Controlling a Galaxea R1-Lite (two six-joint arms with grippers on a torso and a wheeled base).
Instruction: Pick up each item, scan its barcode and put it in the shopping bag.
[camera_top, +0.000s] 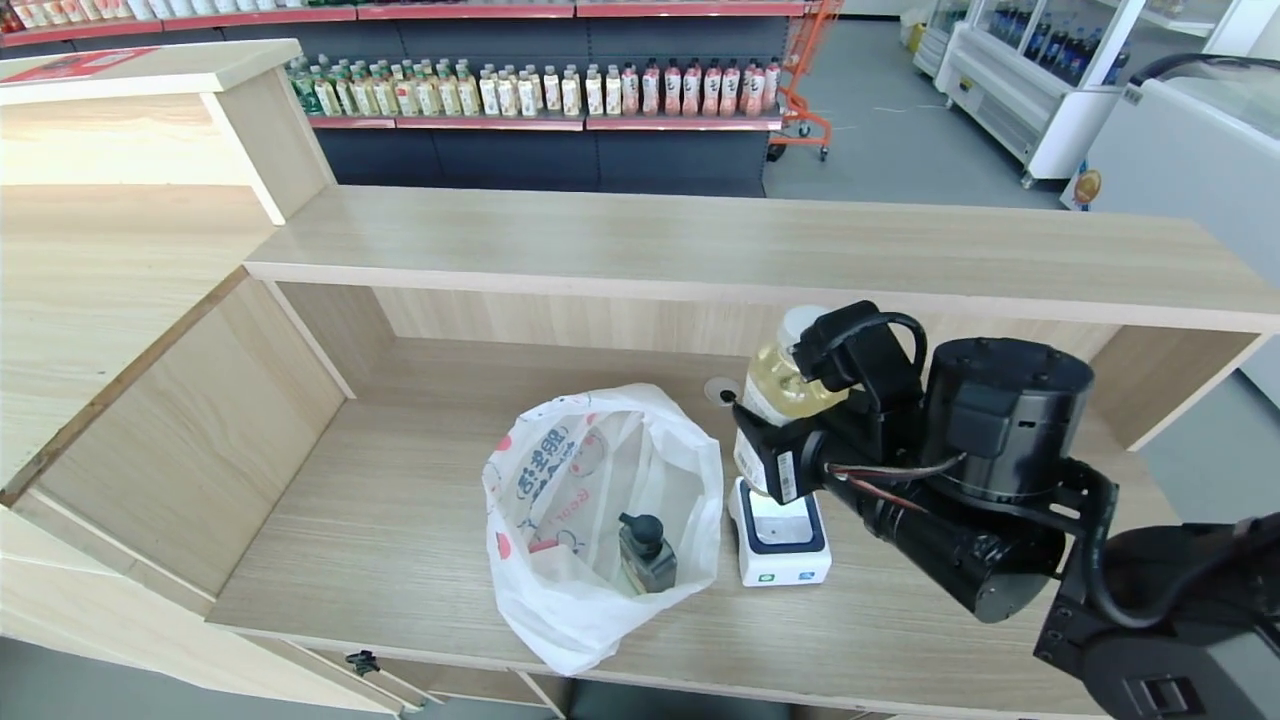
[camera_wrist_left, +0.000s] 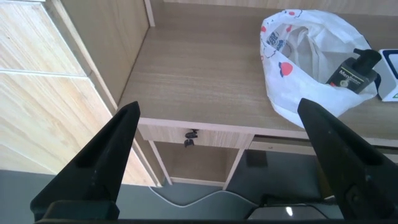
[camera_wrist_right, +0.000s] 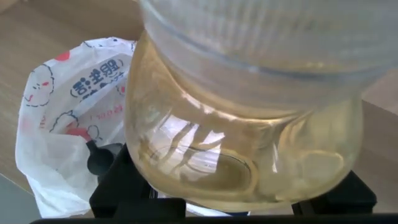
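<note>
My right gripper (camera_top: 800, 415) is shut on a clear bottle of yellow drink (camera_top: 785, 385) with a white cap, holding it just above the white barcode scanner (camera_top: 783, 545) on the counter. The bottle (camera_wrist_right: 249, 118) looms close in the right wrist view, with the scanner hidden beneath it. To the scanner's left stands the open white shopping bag (camera_top: 600, 510), with a dark pump bottle (camera_top: 647, 555) standing inside. My left gripper (camera_wrist_left: 221, 158) hangs open above and in front of the counter edge, well to the left of the bag (camera_wrist_left: 311, 56).
The work surface is a recessed wooden counter (camera_top: 400, 520) with a raised ledge (camera_top: 700, 240) behind and a side wall on the left. A cable hole (camera_top: 722, 390) sits behind the bag. Store shelves of bottles (camera_top: 540, 90) stand beyond.
</note>
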